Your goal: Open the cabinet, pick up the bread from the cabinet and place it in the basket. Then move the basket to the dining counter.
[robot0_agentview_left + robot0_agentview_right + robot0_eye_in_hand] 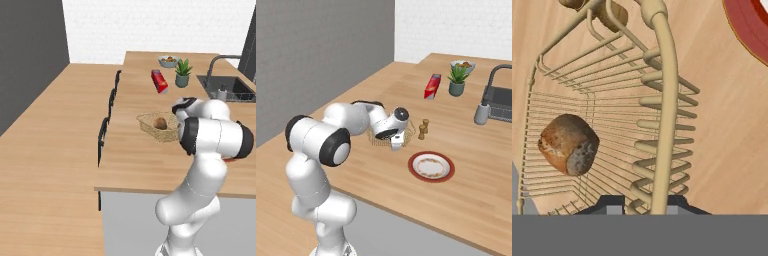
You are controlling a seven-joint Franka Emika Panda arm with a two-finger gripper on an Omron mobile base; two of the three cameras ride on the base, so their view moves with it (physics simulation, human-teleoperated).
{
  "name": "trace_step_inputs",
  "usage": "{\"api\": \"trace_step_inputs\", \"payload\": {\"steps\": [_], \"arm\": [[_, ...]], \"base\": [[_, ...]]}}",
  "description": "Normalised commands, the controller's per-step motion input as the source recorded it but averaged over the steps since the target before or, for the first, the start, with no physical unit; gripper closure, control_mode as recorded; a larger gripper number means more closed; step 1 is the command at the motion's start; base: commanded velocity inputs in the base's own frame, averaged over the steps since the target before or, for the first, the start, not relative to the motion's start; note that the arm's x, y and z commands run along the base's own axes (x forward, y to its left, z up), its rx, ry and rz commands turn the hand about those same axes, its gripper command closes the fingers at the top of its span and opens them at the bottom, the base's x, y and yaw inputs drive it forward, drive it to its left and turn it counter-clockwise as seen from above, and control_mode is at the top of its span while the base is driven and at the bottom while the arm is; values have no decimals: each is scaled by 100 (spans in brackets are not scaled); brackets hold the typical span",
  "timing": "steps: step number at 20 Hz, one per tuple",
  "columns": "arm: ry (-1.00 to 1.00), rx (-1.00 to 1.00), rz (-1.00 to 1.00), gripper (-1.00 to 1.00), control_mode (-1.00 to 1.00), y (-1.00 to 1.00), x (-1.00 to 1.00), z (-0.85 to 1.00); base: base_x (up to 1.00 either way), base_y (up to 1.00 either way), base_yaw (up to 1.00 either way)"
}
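Where wire flares: bread (568, 144) inside basket (662, 100)

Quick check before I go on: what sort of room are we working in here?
Most likely a home kitchen, at its island. A long wood-topped dining counter carries a sink with a faucet, dark stools line one side, and a plate sits near the basket.

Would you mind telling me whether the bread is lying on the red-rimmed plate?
No, the bread lies inside the basket, while the plate sits apart on the counter.
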Motion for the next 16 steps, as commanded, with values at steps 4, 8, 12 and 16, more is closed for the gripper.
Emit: {"api": "trace_step_inputs", "payload": {"steps": [4, 8, 12, 16], "arm": [[2, 0, 0, 100, -100, -10, 0, -49], [1, 0, 0, 100, -100, 0, 3, -54], [2, 0, 0, 100, -100, 2, 11, -42], [5, 0, 0, 100, -100, 14, 27, -28]], "base": [[0, 0, 0], [0, 0, 0], [0, 0, 0], [0, 0, 0]]}}
